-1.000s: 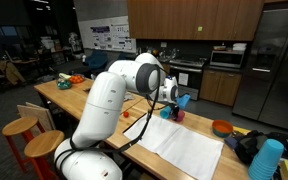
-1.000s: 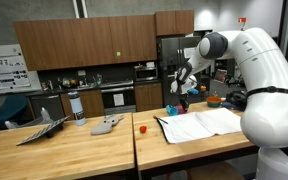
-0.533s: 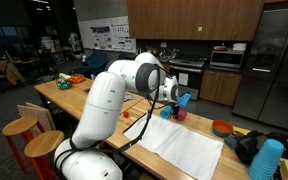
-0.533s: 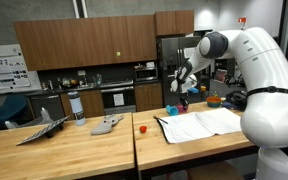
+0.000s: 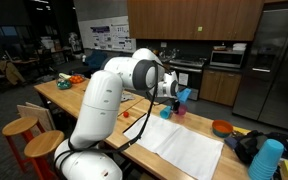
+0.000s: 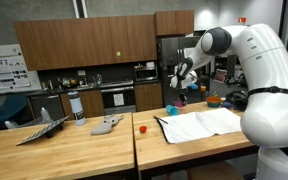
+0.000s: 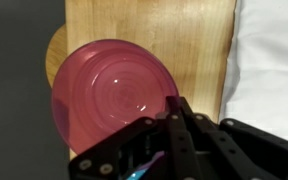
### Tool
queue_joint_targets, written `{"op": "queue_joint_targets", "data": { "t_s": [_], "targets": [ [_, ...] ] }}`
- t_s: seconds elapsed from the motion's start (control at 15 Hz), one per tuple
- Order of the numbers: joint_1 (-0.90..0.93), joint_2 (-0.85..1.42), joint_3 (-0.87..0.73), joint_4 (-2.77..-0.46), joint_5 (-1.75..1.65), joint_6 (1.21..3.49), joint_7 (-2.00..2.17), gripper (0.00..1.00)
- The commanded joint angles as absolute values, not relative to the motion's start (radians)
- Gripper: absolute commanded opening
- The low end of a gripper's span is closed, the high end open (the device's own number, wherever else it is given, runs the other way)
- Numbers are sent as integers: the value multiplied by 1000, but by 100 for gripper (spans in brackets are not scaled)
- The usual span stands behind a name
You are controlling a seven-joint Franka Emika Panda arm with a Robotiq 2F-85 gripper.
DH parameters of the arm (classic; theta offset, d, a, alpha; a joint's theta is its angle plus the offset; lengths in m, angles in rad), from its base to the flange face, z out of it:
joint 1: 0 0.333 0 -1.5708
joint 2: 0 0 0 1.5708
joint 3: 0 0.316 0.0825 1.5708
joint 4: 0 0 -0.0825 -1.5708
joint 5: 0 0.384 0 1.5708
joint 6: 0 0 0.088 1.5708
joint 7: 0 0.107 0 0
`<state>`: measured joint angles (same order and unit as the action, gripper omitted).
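Grip at the rim holds the pink cup (image 7: pixel 109 100) upright: the gripper (image 7: pixel 174 105) is clamped shut on its edge, over the wooden table (image 7: pixel 184 30).

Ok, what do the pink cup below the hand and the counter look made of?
Pink cup: probably translucent plastic with a glossy finish; light shows through the wall and concentric rings mark its base. Counter: wood, light and satin-looking, with fine grain lines running along it.

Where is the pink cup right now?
In the wrist view the pink cup is held left of centre above the wooden table, near its edge, with the white sheet to its right.
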<state>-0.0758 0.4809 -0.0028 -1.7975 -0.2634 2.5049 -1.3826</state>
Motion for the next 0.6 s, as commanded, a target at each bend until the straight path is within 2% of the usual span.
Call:
{"op": "queue_joint_targets", "data": {
  "t_s": [0.0,0.53],
  "targets": [
    [-63,374,-14,-1877,-301,2518,-1336,1],
    [-57,169,-12,-2021,-322,2448,-1295,1]
  ]
}}
